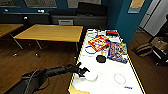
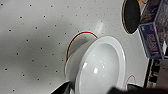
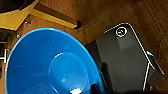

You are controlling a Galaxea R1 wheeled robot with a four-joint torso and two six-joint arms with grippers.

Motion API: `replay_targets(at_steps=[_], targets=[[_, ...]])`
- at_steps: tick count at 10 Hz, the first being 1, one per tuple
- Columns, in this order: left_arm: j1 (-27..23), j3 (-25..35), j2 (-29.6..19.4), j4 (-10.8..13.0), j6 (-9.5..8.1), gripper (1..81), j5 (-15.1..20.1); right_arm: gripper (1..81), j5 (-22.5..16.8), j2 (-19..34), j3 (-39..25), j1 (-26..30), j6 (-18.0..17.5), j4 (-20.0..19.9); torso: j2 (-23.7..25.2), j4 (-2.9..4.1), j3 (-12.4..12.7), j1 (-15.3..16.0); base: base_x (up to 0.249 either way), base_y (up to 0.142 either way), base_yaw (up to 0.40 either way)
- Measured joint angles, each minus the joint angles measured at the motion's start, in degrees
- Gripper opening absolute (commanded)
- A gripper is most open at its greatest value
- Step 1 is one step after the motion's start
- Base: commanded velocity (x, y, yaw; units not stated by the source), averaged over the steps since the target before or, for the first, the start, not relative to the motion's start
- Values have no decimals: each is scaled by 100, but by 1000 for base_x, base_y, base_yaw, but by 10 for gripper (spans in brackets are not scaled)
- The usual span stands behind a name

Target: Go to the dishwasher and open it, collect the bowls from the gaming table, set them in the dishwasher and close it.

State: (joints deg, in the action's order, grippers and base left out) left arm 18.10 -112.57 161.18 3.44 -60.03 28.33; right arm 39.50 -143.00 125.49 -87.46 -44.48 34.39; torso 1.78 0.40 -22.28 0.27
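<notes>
The gaming table [image 1: 133, 72], white-topped with a yellow rim, runs along the right of the head view. My left gripper [image 1: 84, 71] reaches over its near left edge and is shut on the rim of a white bowl [image 1: 91, 76]. In the left wrist view this white bowl [image 2: 102, 67] looks tilted, with a dark finger [image 2: 62, 88] at its rim. A dark bowl [image 1: 100, 59] [image 2: 131, 16] sits mid-table. The bright blue bowl [image 3: 47, 65] hangs over the floor, held in my right gripper [image 3: 96, 88].
Board game boxes [image 1: 98, 42] [image 1: 117, 52] lie beyond the dark bowl, and a red ring [image 1: 119, 78] lies near the front. Plain yellow-topped tables [image 1: 50, 32] stand to the left on wooden floor. Bags [image 1: 143, 49] sit right of the table. My dark base [image 3: 122, 62] is below the blue bowl.
</notes>
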Motion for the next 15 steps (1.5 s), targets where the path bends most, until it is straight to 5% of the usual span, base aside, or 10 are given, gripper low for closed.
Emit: replay_targets(at_steps=[5,6,9,15], targets=[[367,-319,249,238,-2,811,-11,10,-6,-17,63,33,-38,9,0,0,-2,0,0,0,0],[447,-350,249,279,-39,10,-37,10,-6,-30,69,33,-39,12,0,0,-2,0,0,0,0],[783,-333,279,816,0,10,-290,10,-9,-30,117,50,-195,72,0,0,-2,0,0,0,0],[315,981,-363,1023,-9,10,99,10,-4,-96,213,63,-325,234,0,0,-2,0,0,0,0]])
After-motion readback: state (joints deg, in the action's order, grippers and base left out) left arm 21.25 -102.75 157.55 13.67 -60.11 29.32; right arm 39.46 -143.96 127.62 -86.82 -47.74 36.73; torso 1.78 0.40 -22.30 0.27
